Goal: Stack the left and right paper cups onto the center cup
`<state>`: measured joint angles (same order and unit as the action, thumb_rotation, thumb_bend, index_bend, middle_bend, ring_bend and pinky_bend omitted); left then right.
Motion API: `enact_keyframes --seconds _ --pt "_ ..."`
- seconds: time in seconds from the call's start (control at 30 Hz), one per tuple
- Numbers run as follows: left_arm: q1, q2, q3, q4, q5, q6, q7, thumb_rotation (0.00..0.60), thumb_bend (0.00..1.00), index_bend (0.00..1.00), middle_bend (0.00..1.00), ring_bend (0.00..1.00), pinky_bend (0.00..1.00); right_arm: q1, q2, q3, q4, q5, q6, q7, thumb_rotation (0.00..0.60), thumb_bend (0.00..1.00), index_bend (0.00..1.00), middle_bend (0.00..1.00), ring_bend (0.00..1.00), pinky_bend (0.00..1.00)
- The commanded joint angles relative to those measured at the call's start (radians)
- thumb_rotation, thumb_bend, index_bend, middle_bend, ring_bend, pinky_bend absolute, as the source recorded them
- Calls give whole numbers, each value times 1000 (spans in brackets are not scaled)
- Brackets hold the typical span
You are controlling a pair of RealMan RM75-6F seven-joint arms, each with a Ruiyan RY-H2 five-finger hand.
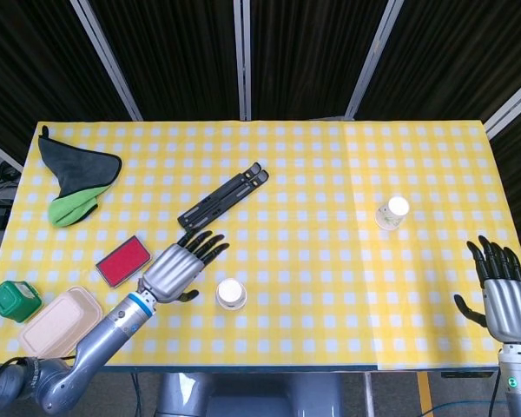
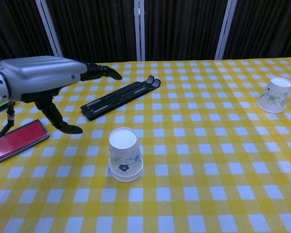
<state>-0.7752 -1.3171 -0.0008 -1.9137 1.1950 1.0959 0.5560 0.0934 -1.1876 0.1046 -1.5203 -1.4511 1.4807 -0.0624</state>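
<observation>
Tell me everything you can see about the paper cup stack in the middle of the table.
The cup stack is white paper with blue and green flower prints, standing upside down, flat base up, on the yellow checked tablecloth. A second rim at the bottom shows one cup nested over another. It stands upright. Nothing touches it; the left hand is apart, to its left.
</observation>
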Motion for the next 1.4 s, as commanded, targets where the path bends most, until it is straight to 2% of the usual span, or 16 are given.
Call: enact_keyframes --seconds 0.03,0.13,0.3,0.43,0.53,0.73,0.83,1.0,1.23,1.4 --pt "125 12 56 57 154 166 -83 600 221 0 0 0 0 4 -6 4 5 8 -6 -8 600 152 0 0 0 0" --pt "218 22 95 114 225 281 -150 600 220 0 0 0 0 15 -15 17 13 18 -13 -19 600 152 0 0 0 0" --pt "318 20 126 194 272 381 -249 600 221 0 0 0 0 57 -29 41 9 29 -52 -51 600 152 0 0 0 0" --pt "361 16 129 240 287 413 -299 600 220 0 0 0 0 111 -31 69 -14 49 -109 -105 600 152 26 0 0 0" --pt "377 16 124 257 286 421 -323 600 220 0 0 0 0 143 -35 88 -25 59 -137 -136 600 152 91 0 0 0" --pt "394 31 94 283 284 410 -377 600 220 0 0 0 0 288 -77 167 -22 153 -296 -229 600 155 207 0 0 0" --pt "398 40 81 291 282 392 -407 600 220 0 0 0 0 379 -126 210 40 246 -398 -285 600 160 239 0 0 0" --pt "405 52 63 295 282 367 -433 600 220 0 0 0 0 492 -202 245 171 405 -534 -354 600 166 243 0 0 0" --pt "417 61 42 296 286 351 -447 600 220 0 0 0 0 590 -275 253 353 558 -643 -411 600 190 252 0 0 0" --pt "421 62 31 298 285 334 -449 600 220 0 0 0 0 629 -302 250 443 640 -686 -443 600 210 298 0 0 0"
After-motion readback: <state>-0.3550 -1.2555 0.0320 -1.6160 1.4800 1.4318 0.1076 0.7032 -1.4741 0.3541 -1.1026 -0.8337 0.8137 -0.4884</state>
